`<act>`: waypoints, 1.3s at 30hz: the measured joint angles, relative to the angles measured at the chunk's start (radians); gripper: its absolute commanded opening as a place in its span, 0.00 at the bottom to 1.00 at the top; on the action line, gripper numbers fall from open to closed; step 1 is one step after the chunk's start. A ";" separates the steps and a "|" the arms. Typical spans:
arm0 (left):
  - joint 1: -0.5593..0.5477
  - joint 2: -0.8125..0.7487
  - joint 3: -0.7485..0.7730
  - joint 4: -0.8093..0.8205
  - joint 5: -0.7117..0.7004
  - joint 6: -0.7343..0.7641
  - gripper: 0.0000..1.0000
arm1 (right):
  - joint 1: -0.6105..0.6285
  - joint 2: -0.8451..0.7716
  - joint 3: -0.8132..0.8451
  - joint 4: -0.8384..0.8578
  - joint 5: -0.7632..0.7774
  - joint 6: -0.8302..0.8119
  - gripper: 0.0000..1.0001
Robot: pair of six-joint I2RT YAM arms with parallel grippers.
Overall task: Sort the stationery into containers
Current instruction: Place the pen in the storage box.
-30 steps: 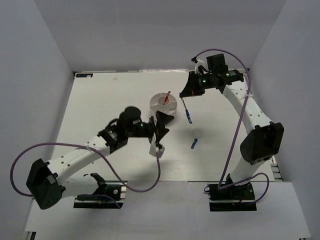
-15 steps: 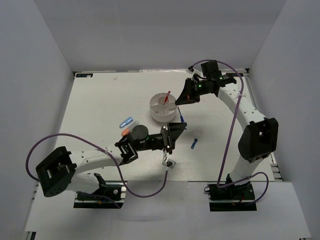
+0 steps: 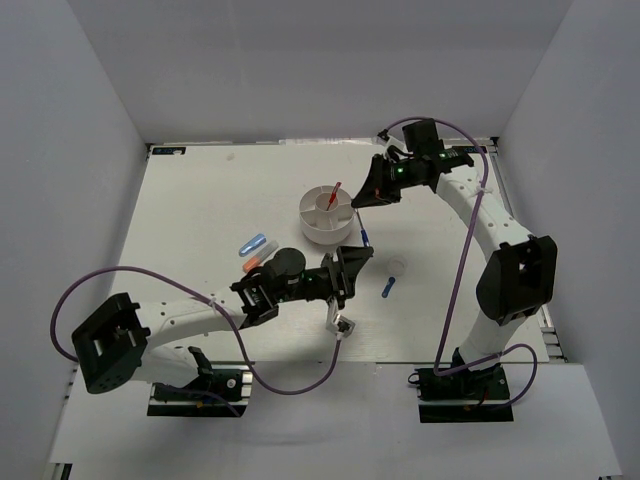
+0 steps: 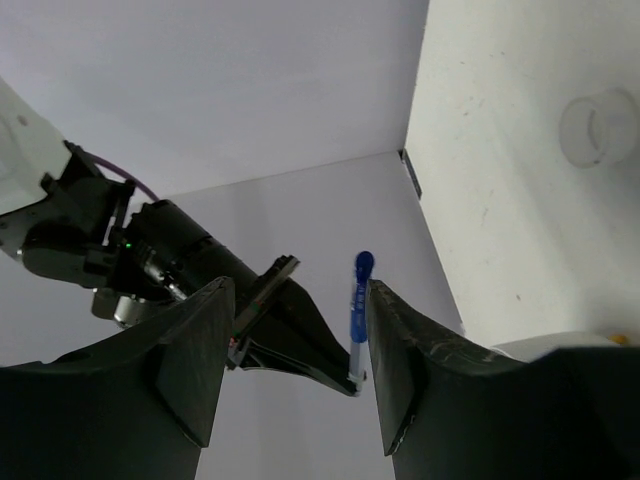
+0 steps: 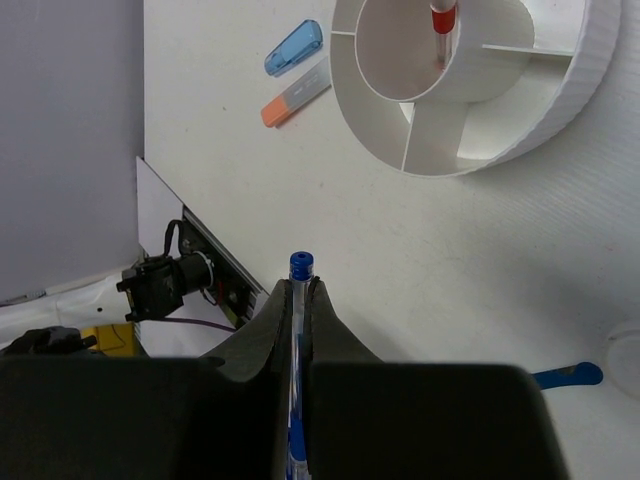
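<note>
Compared with one second earlier, the left arm lies lower and nearer, the left claw (image 3: 352,268) sits further right, and the right claw (image 5: 296,300) stands further left, closer to the round white tub (image 3: 324,236). The right claw is clamped on the thin blue pen (image 3: 363,230), which hangs downward just beside the tub's right wall, apparently held out for the left claw to take. The left claw is parted and empty, near the white ring (image 3: 399,267) and the dark-blue capsule (image 3: 388,288); the thin blue pen is probably its next pick. The tub stands at the far middle of the counter (image 3: 200,200). Its central round compartment holds the thin red pen (image 3: 333,194), leaning; the outer compartments in view hold nothing. The light-blue capsule (image 5: 294,47) and the orange-white capsule (image 5: 296,96) lie unsorted on the counter, near-left of the tub.
</note>
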 measured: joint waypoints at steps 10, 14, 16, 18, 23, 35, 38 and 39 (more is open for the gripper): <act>-0.002 0.046 0.062 -0.067 -0.059 0.000 0.60 | 0.000 0.000 0.000 0.000 0.003 0.013 0.00; -0.002 0.093 0.096 -0.075 -0.084 0.003 0.56 | 0.000 -0.001 -0.005 0.001 0.005 0.027 0.00; -0.002 0.108 0.105 -0.083 -0.095 0.005 0.54 | 0.000 -0.002 -0.009 0.000 0.007 0.032 0.00; -0.002 0.121 0.115 -0.092 -0.106 0.006 0.51 | 0.000 -0.003 -0.010 0.000 0.007 0.035 0.00; -0.003 0.135 0.125 -0.110 -0.132 0.005 0.35 | 0.000 -0.003 -0.010 0.000 0.011 0.041 0.00; -0.019 0.156 0.119 -0.057 -0.180 -0.003 0.00 | -0.008 -0.012 -0.021 0.026 -0.010 0.050 0.77; -0.028 0.146 0.099 -0.035 -0.177 0.002 0.00 | -0.016 -0.012 -0.022 0.027 -0.004 0.035 0.88; -0.033 0.137 0.089 -0.037 -0.175 0.002 0.00 | -0.023 -0.012 -0.021 0.026 0.003 0.031 0.88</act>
